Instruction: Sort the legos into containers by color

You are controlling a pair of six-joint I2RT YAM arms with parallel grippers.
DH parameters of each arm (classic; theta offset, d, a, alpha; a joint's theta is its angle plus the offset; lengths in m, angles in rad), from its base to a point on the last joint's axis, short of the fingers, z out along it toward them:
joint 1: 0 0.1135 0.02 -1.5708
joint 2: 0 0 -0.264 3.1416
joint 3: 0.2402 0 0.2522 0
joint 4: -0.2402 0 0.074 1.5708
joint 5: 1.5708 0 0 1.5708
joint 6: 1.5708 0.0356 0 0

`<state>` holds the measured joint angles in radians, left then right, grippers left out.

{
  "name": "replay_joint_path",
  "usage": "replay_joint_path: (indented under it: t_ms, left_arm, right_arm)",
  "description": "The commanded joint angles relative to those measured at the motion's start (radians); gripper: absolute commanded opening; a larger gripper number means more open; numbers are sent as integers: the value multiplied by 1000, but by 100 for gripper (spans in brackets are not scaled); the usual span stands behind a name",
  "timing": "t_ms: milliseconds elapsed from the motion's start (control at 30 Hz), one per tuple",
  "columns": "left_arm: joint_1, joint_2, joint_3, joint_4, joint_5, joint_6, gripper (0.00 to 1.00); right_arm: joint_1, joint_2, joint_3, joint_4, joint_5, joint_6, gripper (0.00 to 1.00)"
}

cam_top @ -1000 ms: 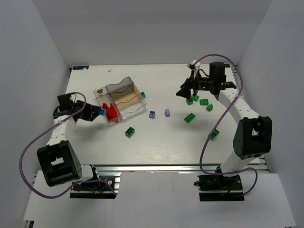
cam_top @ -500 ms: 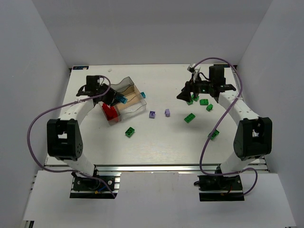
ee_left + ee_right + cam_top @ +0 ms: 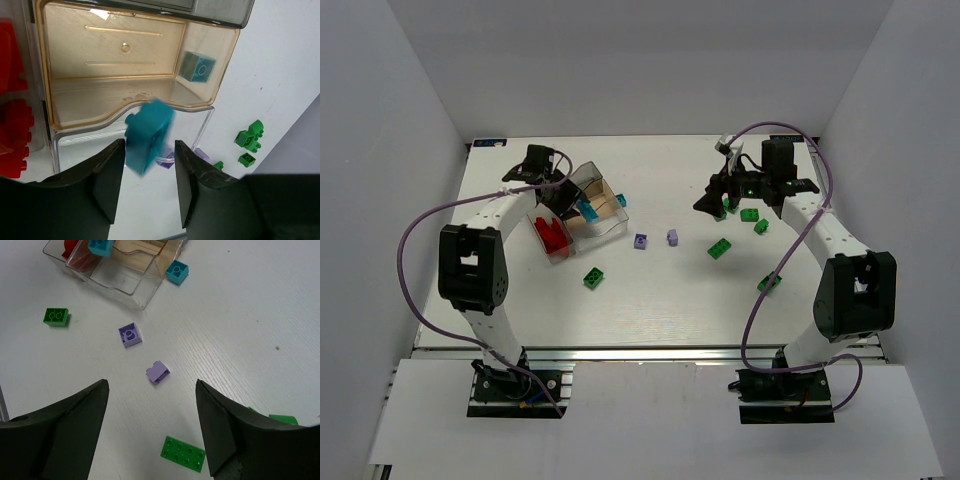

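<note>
The clear box (image 3: 605, 228) has a tan-bottomed compartment (image 3: 115, 65) and a smoky lid (image 3: 215, 10). Red bricks (image 3: 552, 235) lie in its left compartment. My left gripper (image 3: 570, 205) hangs over the box with its jaws apart (image 3: 149, 165). A cyan brick (image 3: 148, 134) is blurred just beyond the fingertips, touching neither pad, above a clear compartment. A second cyan brick (image 3: 620, 200) lies on the table beside the box. My right gripper (image 3: 715, 203) is wide open and empty (image 3: 151, 381) above two purple bricks (image 3: 158, 372) and a green one (image 3: 183, 454).
Green bricks lie scattered: one (image 3: 593, 277) in front of the box, one (image 3: 719, 248) mid-right, one (image 3: 769, 283) near the right arm, and a cluster (image 3: 749, 214) under the right wrist. Two purple bricks (image 3: 640, 240) sit mid-table. Grey walls enclose the table.
My left arm swung from left of the box to over it, carrying the cyan brick. Its jaws now stand apart and the brick is blurred. The right gripper barely moved.
</note>
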<state>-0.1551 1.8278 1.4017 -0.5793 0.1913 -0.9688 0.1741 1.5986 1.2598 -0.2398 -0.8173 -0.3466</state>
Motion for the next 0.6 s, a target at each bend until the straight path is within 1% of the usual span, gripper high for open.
replay_joint_path:
  t_ms: [0,333,433,467,500,533,567]
  left_arm:
    - [-20,-19,30,-34,-26,31,55]
    - [-38,-84,5,-45,-21,65,56]
    - [-38,-119,3,-45,-33,102,57]
    - [-38,-155,-3,-33,-33,126,55]
    - [-38,-179,-27,-21,-35,137,50]
    - [-38,-208,-50,7,-35,142,25]
    - [-38,-269,-73,24,-36,146,13]
  right_arm:
    - [-1,-12,21,-18,3,-26,76]
    - [5,49,84,-49,-2,-69,76]
    - [10,101,118,-13,-25,-75,76]
    - [22,150,166,-6,-31,-80,76]
    - [30,177,200,-9,-54,-98,76]
    - [44,211,232,-15,-68,-118,76]
    - [60,281,268,-26,-86,-149,76]
